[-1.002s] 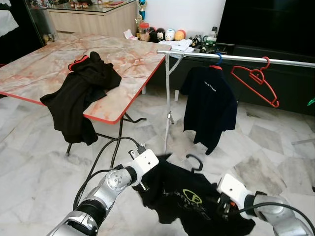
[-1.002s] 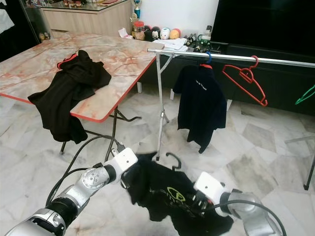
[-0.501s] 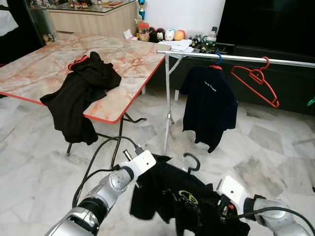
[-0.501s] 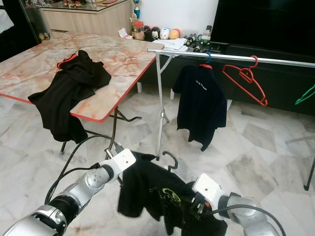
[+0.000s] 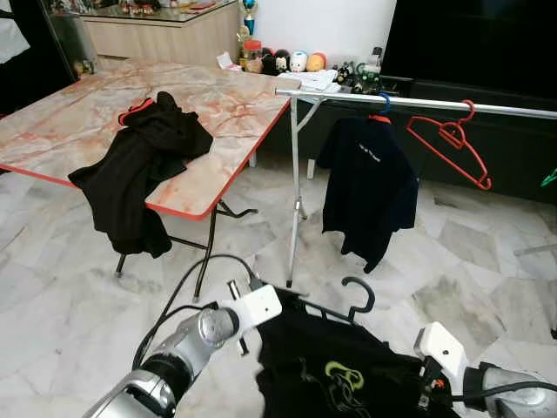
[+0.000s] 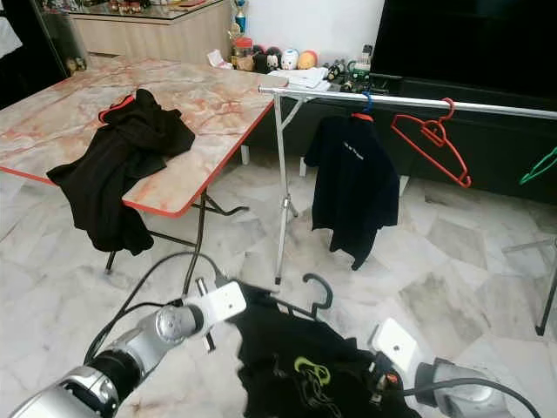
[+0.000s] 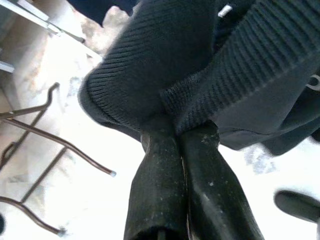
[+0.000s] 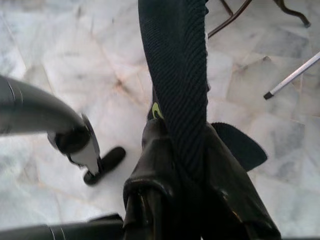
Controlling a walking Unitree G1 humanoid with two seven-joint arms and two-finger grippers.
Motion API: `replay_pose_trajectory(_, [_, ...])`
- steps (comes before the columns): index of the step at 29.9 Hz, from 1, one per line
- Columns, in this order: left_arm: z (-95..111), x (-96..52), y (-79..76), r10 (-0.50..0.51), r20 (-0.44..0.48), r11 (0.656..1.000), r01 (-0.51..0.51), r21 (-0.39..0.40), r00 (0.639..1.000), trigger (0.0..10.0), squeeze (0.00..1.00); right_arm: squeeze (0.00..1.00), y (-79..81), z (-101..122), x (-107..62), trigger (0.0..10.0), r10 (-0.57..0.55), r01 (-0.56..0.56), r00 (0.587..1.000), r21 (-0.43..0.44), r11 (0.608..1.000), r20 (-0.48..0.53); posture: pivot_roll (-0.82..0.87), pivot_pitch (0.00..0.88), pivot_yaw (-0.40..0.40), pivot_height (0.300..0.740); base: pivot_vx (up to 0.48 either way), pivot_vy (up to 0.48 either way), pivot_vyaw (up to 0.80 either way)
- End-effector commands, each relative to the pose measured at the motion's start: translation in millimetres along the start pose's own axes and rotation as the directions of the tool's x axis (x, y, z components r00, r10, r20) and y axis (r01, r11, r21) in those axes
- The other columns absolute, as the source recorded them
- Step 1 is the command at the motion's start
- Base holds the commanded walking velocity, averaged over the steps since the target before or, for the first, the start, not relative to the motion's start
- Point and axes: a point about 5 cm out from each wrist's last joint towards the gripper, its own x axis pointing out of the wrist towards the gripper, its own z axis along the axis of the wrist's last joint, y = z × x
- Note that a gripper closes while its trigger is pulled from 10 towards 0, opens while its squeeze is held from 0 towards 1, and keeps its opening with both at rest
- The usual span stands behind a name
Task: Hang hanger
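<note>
A black T-shirt (image 5: 335, 370) with a green logo hangs on a black hanger whose hook (image 5: 359, 294) sticks up above the collar, low over the floor in front of me. My left gripper (image 7: 179, 131) is shut on a fold of the shirt's ribbed fabric at its left shoulder. Its white wrist block (image 5: 258, 306) sits beside that shoulder. My right gripper (image 8: 177, 142) is shut on a ribbed band of the same shirt at the right side. The silver clothes rail (image 5: 418, 103) runs across the upper right, well above and beyond the hook.
On the rail hang a dark shirt (image 5: 370, 187) and an empty red hanger (image 5: 452, 144), with a green hanger (image 6: 541, 165) at the far right. A marble-top folding table (image 5: 235, 104) with a black garment (image 5: 139, 165) stands on the left. The rail's leg (image 5: 296, 209) is straight ahead.
The right arm has carried the shirt a little to the right, and the left arm has moved down. It is now spread wider between them, and the hanger hook has moved right and stands more upright.
</note>
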Motion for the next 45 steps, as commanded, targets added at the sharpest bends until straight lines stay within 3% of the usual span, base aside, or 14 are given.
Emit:
replay_pose_trajectory(1, [-30.8, -14.8, 24.1, 0.125, -0.11, 0.987, -0.135, -0.091, 0.986, 0.0, 0.0, 0.0, -10.1, -17.3, -16.2, 0.0, -0.06, 0.053, 0.988, -0.053, 0.997, -0.144, -0.08, 0.05, 0.04, 0.74, 0.0, 0.0, 0.0])
replay_pose_trajectory(4, [-21.2, -18.9, 46.3, 0.267, -0.063, 0.952, -0.274, -0.134, 0.962, 0.0, 0.0, 0.0, -6.0, -30.7, -14.4, 0.0, -0.036, 0.005, 0.961, -0.115, 0.993, -0.273, -0.08, 0.049, 0.041, 0.74, 0.0, 0.0, 0.0])
replay_pose_trajectory(5, [-15.1, -25.0, 66.5, 0.39, -0.041, 0.905, -0.391, -0.167, 0.92, 0.0, 0.0, 0.0, -1.8, -41.8, -13.6, 0.0, -0.016, -0.043, 0.931, -0.152, 0.987, -0.364, -0.08, 0.049, 0.039, 0.74, 0.0, 0.0, 0.0])
replay_pose_trajectory(11, [3.9, -43.2, 105.4, 0.619, 0.066, 0.774, -0.594, -0.218, 0.783, 0.0, 0.0, 0.0, 7.0, -54.4, -6.4, 0.0, 0.013, -0.092, 0.902, -0.163, 0.982, -0.432, -0.07, 0.048, 0.038, 0.74, 0.0, 0.0, 0.0])
replay_pose_trajectory(13, [-0.3, -46.9, 111.2, 0.649, 0.032, 0.757, -0.641, -0.132, 0.76, 0.0, 0.0, 0.0, 7.4, -51.6, -1.9, 0.0, -0.002, -0.068, 0.918, -0.164, 0.984, -0.396, -0.07, 0.048, 0.038, 0.74, 0.0, 0.0, 0.0])
replay_pose_trajectory(15, [-13.4, -46.9, 108.6, 0.639, -0.045, 0.769, -0.639, 0.022, 0.768, 0.0, 0.0, 0.0, 4.2, -40.5, -0.2, 0.0, -0.029, -0.008, 0.955, -0.122, 0.992, -0.296, -0.07, 0.049, 0.038, 0.74, 0.0, 0.0, 0.0])
replay_pose_trajectory(19, [-34.9, -49.4, 103.6, 0.628, -0.165, 0.778, -0.617, 0.12, 0.76, 0.0, 0.0, 0.0, 1.2, -28.6, -5.8, 0.0, -0.041, 0.02, 0.977, -0.097, 0.995, -0.211, -0.08, 0.05, 0.039, 0.74, 0.0, 0.0, 0.0])
replay_pose_trajectory(21, [-55.0, -44.9, 83.5, 0.498, -0.28, 0.867, -0.467, 0.172, 0.821, 0.0, 0.0, 0.0, 0.1, -18.4, -14.8, 0.0, -0.029, 0.023, 0.993, -0.044, 0.999, -0.118, -0.08, 0.053, 0.04, 0.74, 0.0, 0.0, 0.0])
replay_pose_trajectory(26, [-69.2, -37.6, 51.9, 0.315, -0.347, 0.947, -0.27, 0.174, 0.883, 0.0, 0.0, 0.0, 7.3, -7.3, -33.9, 0.0, 0.079, -0.079, 0.997, 0.006, 0.997, -0.027, -0.08, 0.049, 0.04, 0.74, 0.0, 0.0, 0.0])
replay_pose_trajectory(31, [-63.5, -29.3, 34.2, 0.191, -0.309, 0.98, -0.162, 0.117, 0.932, 0.0, 0.0, 0.0, -5.4, -6.2, -38.3, 0.0, 0.004, -0.003, 1.0, 0.022, 1.0, -0.026, -0.08, 0.046, 0.041, 0.74, 0.0, 0.0, 0.0])
replay_pose_trajectory(36, [-51.0, -30.9, 53.4, 0.343, -0.236, 0.937, -0.314, 0.15, 0.909, 0.0, 0.0, 0.0, 2.5, -31.0, -35.9, 0.0, 0.052, -0.075, 0.957, -0.072, 0.995, -0.284, -0.09, 0.042, 0.041, 0.74, 0.0, 0.0, 0.0])
replay_pose_trajectory(38, [-37.8, -34.5, 72.4, 0.471, -0.159, 0.882, -0.461, 0.098, 0.868, 0.0, 0.0, 0.0, 6.4, -52.6, -36.4, 0.0, 0.055, -0.127, 0.885, -0.127, 0.984, -0.461, -0.09, 0.041, 0.042, 0.74, 0.0, 0.0, 0.0])
replay_pose_trajectory(41, [-18.6, -48.1, 105.9, 0.667, -0.056, 0.744, -0.669, -0.013, 0.743, 0.0, 0.0, 0.0, 22.3, -63.2, -24.3, 0.0, 0.131, -0.196, 0.865, -0.087, 0.977, -0.485, -0.08, 0.039, 0.04, 0.74, 0.0, 0.0, 0.0])
replay_pose_trajectory(45, [-27.1, -55.0, 113.9, 0.702, -0.109, 0.711, -0.701, 0.057, 0.704, 0.0, 0.0, 0.0, 27.1, -62.4, -16.1, 0.0, 0.135, -0.205, 0.866, -0.096, 0.974, -0.481, -0.08, 0.04, 0.043, 0.74, 0.0, 0.0, 0.0])
